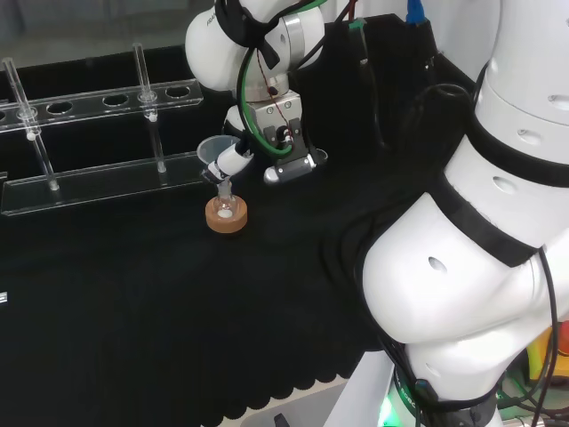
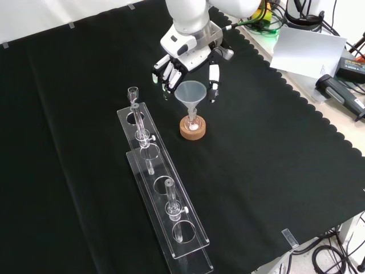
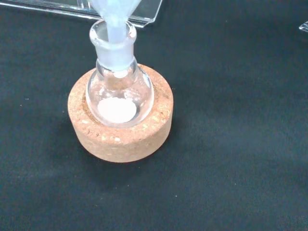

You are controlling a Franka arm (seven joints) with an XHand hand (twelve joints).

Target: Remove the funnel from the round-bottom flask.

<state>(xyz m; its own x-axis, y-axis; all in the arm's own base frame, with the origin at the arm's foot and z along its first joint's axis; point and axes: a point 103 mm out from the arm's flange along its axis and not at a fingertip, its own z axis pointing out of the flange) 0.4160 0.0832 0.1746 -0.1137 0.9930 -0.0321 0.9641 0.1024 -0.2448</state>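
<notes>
Black cloth [image 2: 274, 171] spread over the counter, scalloped along its edge in the front view. Beyond that edge, at the front view's upper right, a grey sheet [image 2: 308, 51], cables and a dark handheld tool [image 2: 341, 96].

Long clear rack [image 2: 162, 194] with round holes, lying left of the cork ring in the front view; a few thin glass tubes [image 2: 137, 117] upright in it. In the head view, same rack [image 1: 89, 142] along the far left.

Cork ring [image 2: 192, 129] near the cloth's middle, a small round-bottom flask [image 2: 193, 123] seated in it. From the wrist view: flask [image 3: 120, 91] clear, upright, with a white patch at its bottom; cork ring [image 3: 120, 130] under and around it.

Funnel [image 2: 190, 94] with its stem down in the flask's neck, cone wide open above, tinted pale blue-grey. Stem visible inside the neck in the wrist view [image 3: 114, 24]. Nothing discernible inside the cone.

Robot hand [image 2: 185, 71] just behind and around the funnel in the front view, fingers [image 2: 166, 73] to the cone's left, thumb to its right, hanging down, uncurled. In the head view, robot hand [image 1: 233, 160] right at the funnel's rim [image 1: 213, 149]; actual contact impossible to tell.
</notes>
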